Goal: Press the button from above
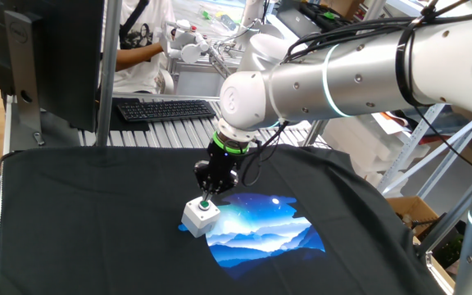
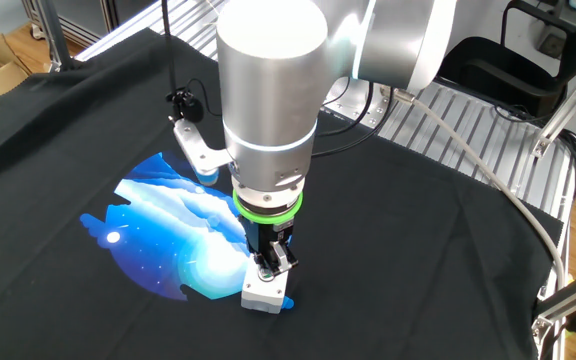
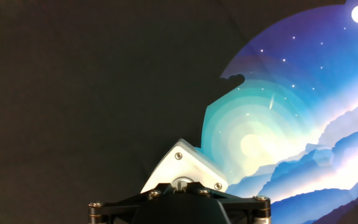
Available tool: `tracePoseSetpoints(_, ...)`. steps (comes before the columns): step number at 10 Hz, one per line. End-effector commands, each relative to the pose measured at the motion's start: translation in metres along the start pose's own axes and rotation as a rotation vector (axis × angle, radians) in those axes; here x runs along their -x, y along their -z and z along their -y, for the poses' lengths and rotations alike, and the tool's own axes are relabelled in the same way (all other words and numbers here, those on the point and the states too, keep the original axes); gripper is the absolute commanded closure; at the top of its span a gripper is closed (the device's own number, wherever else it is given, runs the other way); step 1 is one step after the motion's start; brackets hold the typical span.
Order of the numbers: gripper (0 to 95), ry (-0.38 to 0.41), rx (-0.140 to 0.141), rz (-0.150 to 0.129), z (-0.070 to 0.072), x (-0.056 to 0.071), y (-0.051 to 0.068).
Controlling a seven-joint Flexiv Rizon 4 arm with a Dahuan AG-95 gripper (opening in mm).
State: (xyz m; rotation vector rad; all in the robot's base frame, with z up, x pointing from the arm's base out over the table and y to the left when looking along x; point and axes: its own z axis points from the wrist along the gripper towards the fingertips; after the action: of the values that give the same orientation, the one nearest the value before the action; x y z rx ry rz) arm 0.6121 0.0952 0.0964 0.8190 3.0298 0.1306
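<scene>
The small light-grey box (image 1: pixel 197 216) sits on the black cloth at the left edge of the blue print. Its dark-green button (image 1: pixel 206 206) shows on top, right under my fingertips. My gripper (image 1: pixel 206 197) points straight down over the button, with the fingers together at or just above it; I cannot tell if they touch it. In the other fixed view the gripper (image 2: pixel 269 264) stands over the box (image 2: pixel 264 295) and hides the button. In the hand view the box (image 3: pixel 182 163) lies at the bottom centre, and the button is mostly hidden behind the gripper (image 3: pixel 180 186).
A black cloth (image 1: pixel 97 221) with a blue sky print (image 1: pixel 260 229) covers the table. A white bracket with a black clip (image 2: pixel 190 140) is fixed to the arm, above the cloth. A keyboard (image 1: pixel 164 108) and a monitor (image 1: pixel 47 49) stand beyond the far edge.
</scene>
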Motion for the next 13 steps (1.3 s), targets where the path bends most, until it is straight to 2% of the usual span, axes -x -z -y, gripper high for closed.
tracePoseSetpoints(1,95.0,0.000,0.000,0.000,-0.0010,0.0009,-0.0011)
tracePoseSetpoints(8,95.0,0.006,-0.011,-0.014,-0.0052,0.0079,0.0006)
tracePoseSetpoints(13,95.0,0.005,-0.004,-0.010,-0.0031,0.0049,0.0031)
